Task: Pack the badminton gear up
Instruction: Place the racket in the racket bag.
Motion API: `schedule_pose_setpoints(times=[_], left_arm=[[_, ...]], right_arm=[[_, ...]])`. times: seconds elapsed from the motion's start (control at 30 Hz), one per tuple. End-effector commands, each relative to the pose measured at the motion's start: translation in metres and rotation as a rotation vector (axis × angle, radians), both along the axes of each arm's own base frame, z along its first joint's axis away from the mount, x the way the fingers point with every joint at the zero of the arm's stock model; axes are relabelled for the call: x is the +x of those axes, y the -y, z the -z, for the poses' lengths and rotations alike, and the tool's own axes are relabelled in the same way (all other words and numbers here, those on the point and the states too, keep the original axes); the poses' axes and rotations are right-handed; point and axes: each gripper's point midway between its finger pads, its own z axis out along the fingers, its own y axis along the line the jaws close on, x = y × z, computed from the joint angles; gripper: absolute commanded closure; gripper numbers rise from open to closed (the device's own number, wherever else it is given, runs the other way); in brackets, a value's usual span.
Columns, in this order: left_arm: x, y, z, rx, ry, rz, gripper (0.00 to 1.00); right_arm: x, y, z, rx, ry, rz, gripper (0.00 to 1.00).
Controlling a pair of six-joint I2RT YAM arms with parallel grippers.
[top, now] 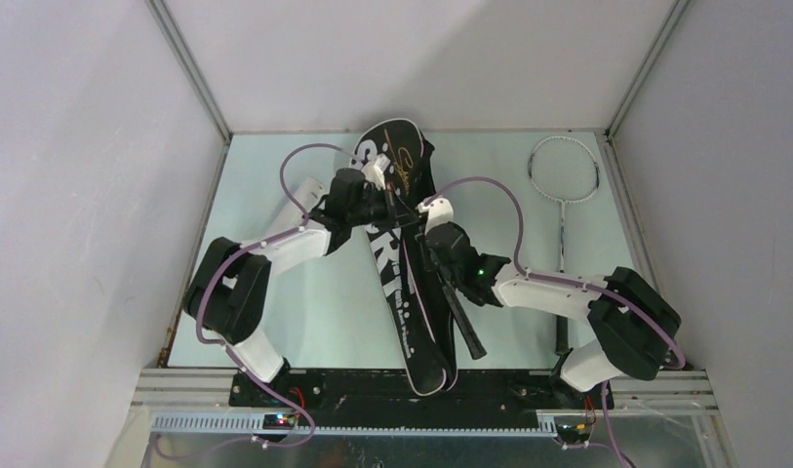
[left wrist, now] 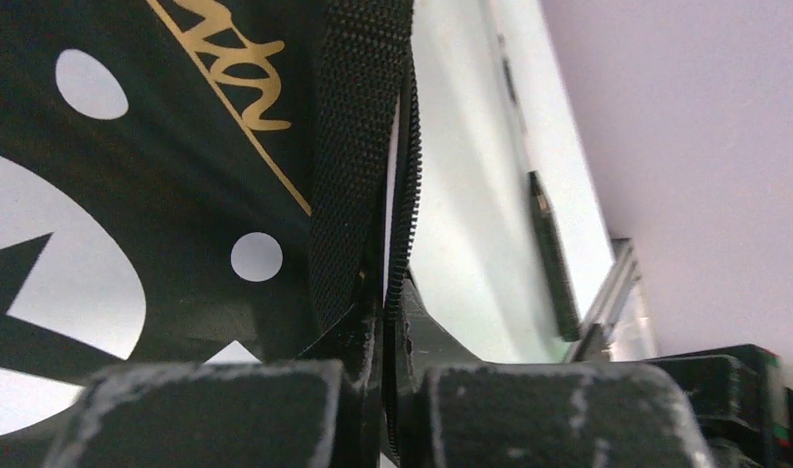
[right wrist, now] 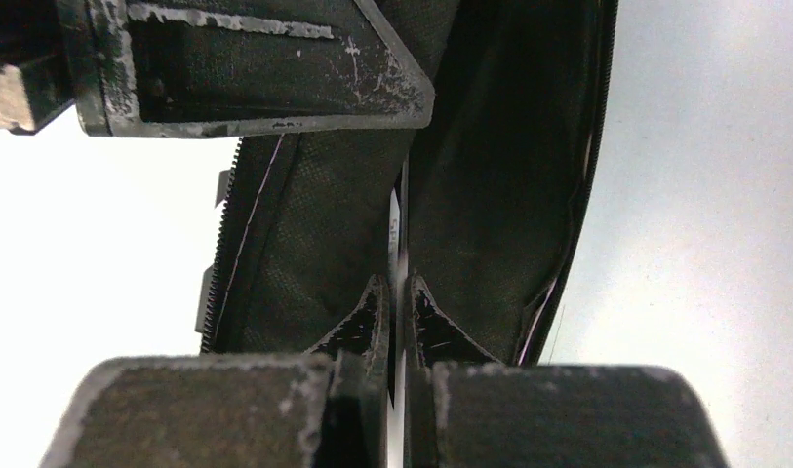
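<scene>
Overhead, the black bag (top: 404, 283) is lying between the arms, one racket (top: 562, 224) waiting well apart at right. Left wrist: the left gripper (left wrist: 382, 331) is pinching the bag's zipper edge. Right wrist: the right gripper (right wrist: 397, 302) is clamping a racket's shaft; packing looks unfinished.

Overhead, plus wrist close-ups (bag (top: 404, 312) shared)

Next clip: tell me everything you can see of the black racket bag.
The black bag is racket-shaped and looks like woven fabric, with large white lettering, white dots, gold script and a toothed zipper along its edge. It lies lengthwise on the table, wide head far, narrow end at the near edge. Its right side appears unzipped. The left hand is shut on the zipper edge and the right hand pinches a racket's shaft. A black handle seems to poke out on the right.
</scene>
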Motion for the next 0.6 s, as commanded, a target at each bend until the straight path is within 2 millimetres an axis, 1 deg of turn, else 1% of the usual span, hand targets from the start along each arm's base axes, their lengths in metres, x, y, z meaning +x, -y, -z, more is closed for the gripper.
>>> schedule_pose_setpoints(times=[0.0,0.03,0.07,0.1,0.2,0.27,0.43,0.5,0.53,0.57], left_arm=[[-0.06,0.044,-0.085,-0.344,0.035,0.31,1.0],[-0.064,0.045,-0.085,-0.364,0.005,0.316,1.0],[-0.065,0.046,-0.09,-0.386,0.024,0.325,1.0],[-0.069,0.047,-0.092,-0.403,0.004,0.333,1.0],[-0.074,0.047,-0.103,-0.453,0.022,0.342,1.0],[-0.074,0.045,-0.105,-0.463,0.016,0.327,1.0],[-0.066,0.045,-0.1,-0.433,0.016,0.291,1.0],[-0.059,0.044,-0.096,-0.407,0.012,0.271,1.0],[-0.051,0.044,-0.096,-0.382,0.046,0.25,1.0],[-0.047,0.04,-0.083,-0.334,0.001,0.221,1.0]], right_arm=[[0.034,-0.036,-0.089,0.257,0.205,-0.004,1.0],[0.037,-0.035,-0.093,0.258,0.218,0.011,1.0],[0.04,-0.035,-0.092,0.254,0.222,0.018,1.0],[0.045,-0.032,-0.094,0.253,0.231,0.038,1.0],[0.053,-0.031,-0.089,0.251,0.231,0.061,1.0],[0.054,-0.03,-0.084,0.254,0.206,0.064,1.0],[0.046,-0.039,-0.067,0.247,0.127,0.014,1.0],[0.04,-0.038,-0.063,0.23,0.1,-0.007,1.0],[0.038,-0.038,-0.061,0.219,0.091,-0.024,1.0],[0.034,-0.035,-0.059,0.2,0.076,-0.032,0.98]])
